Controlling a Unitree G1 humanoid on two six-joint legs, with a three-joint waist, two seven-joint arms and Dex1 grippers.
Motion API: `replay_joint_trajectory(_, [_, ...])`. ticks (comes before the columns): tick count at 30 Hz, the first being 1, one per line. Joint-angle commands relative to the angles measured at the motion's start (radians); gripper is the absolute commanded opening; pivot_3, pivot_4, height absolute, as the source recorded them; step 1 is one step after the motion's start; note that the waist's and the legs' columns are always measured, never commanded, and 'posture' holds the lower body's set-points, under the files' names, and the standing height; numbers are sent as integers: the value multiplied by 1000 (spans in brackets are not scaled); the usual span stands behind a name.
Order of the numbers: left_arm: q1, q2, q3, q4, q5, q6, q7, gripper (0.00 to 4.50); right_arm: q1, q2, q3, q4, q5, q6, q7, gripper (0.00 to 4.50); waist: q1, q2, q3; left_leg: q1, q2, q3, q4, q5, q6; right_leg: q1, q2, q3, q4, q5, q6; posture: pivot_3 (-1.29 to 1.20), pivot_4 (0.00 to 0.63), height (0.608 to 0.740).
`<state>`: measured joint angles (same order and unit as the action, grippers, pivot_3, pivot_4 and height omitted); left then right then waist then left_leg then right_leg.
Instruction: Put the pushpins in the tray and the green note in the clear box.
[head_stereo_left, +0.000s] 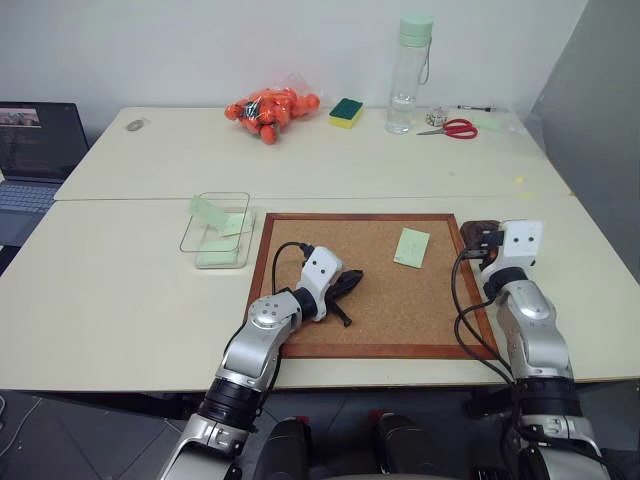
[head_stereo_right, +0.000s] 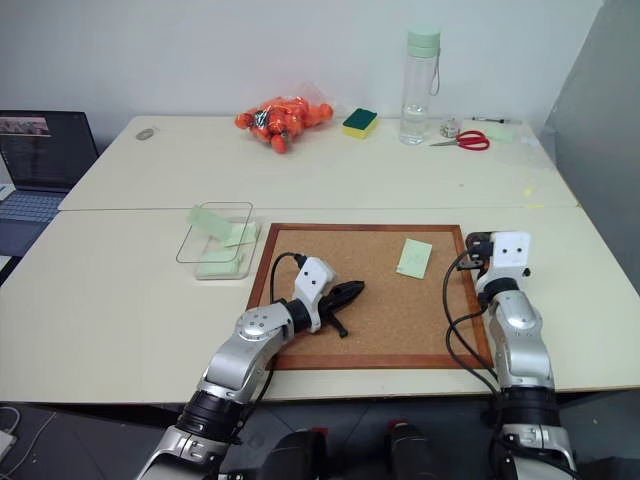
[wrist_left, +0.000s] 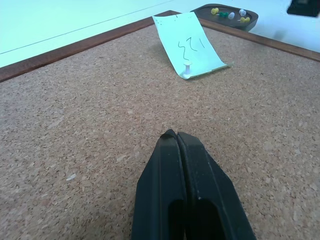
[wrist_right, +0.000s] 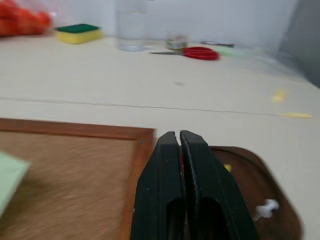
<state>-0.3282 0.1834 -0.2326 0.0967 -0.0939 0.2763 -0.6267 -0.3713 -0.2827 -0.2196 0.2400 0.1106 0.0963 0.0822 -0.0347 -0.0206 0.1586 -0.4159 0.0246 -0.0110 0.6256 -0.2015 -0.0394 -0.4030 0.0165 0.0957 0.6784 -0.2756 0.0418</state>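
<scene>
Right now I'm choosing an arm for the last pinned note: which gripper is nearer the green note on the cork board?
Left. The left gripper rests on the board just short of the green note; the right gripper hovers over the tray beyond the board's edge.

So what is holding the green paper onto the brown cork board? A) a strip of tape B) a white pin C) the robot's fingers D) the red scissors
B: the left wrist view shows a white pushpin stuck through the near edge of the green note on the cork board, with no gripper touching the paper.
</scene>
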Motion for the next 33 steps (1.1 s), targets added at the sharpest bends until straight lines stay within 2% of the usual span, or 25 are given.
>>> replay_joint_trajectory(1, [31,-1,-38,40,6,33,-19,0,-68,-16,-34,59,-1,-3,-40,46,0,0,0,0,0,0,0,0,0,0,0,0,0,0,0,0,150,740])
replay_joint_trajectory(7, [35,-2,-37,34,7,36,-15,0,-121,-18,-51,138,15,12,-45,46,0,0,0,0,0,0,0,0,0,0,0,0,0,0,0,0,150,740])
replay_joint_trajectory(18, [43,1,-37,23,6,41,-13,0,-115,-21,-50,135,15,11,-54,2061,-2,1,0,0,0,0,0,0,0,0,0,0,0,0,0,0,150,740])
replay_joint_trajectory(23, [40,1,-38,27,6,40,-16,0,-103,-25,-44,119,5,9,-59,3330,-2,1,0,0,0,0,0,0,0,0,0,0,0,0,0,0,150,740])
replay_joint_trajectory(26, [40,1,-38,27,5,40,-17,0,-78,-23,-15,70,12,-2,-8,4104,-2,1,0,0,0,0,0,0,0,0,0,0,0,0,0,0,150,740])
replay_joint_trajectory(30, [42,0,-40,26,6,41,-15,0,2,-38,87,-39,5,-2,145,4104,-5,1,0,0,0,0,0,0,0,0,0,0,0,0,0,0,150,740])
replay_joint_trajectory(33, [45,-1,-41,23,5,43,-15,0,62,-38,142,-140,59,-11,277,4104,-5,1,-1,0,0,-1,0,0,0,0,0,0,0,0,0,0,150,740])
